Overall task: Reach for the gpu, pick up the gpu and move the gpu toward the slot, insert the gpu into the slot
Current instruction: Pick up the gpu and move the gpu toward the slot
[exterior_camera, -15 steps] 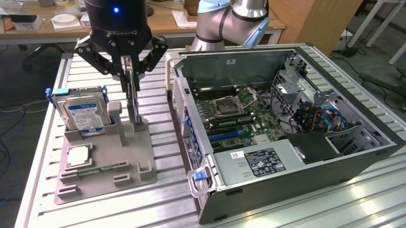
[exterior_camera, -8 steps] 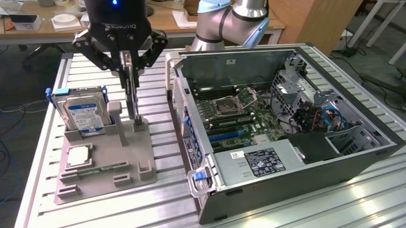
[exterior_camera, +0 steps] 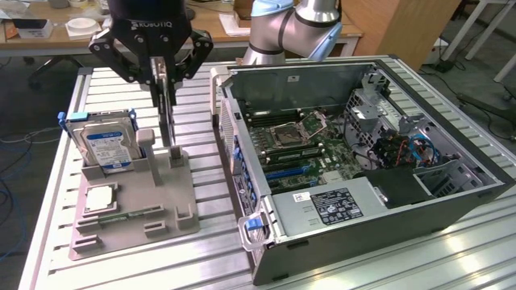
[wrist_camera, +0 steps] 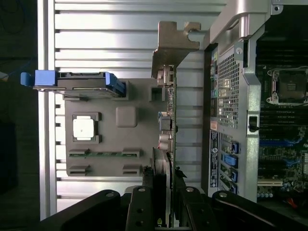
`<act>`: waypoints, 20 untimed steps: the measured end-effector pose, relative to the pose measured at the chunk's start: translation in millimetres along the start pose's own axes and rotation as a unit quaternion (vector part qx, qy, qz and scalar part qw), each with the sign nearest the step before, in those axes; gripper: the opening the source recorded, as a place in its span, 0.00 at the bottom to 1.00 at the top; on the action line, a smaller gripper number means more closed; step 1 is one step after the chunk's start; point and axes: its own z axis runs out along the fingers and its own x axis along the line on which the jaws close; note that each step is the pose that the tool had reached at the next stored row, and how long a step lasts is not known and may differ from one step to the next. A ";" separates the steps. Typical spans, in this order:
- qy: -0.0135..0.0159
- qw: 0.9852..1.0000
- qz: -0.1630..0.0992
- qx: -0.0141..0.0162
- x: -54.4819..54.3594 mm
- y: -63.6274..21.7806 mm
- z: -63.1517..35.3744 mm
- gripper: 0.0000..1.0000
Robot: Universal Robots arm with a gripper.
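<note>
- Gpu is clamped between the jaws of the gripper, one finger on each flat face at its upper edge.
- It shows edge-on as a thin upright strip, with its long axis running level from the jaws. In the wrist view the silver bracket is at the end away from them.
- Its lower edge is well above the grey holder on the desk, just beside the hard drive.
- Slot, judged to be the blue strip on the green board, lies well apart towards the exterior view's right. It is inside the open case, beyond the case's near wall.
- That strip lies flat on the board, across the card's long axis.
</note>
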 end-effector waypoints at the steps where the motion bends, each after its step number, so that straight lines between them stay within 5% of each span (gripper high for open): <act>1: 0.000 1.000 0.000 0.000 0.0 0.0 -1.3 0.26; 20: 0.000 1.000 0.000 0.000 -3.6 0.1 -3.7 0.26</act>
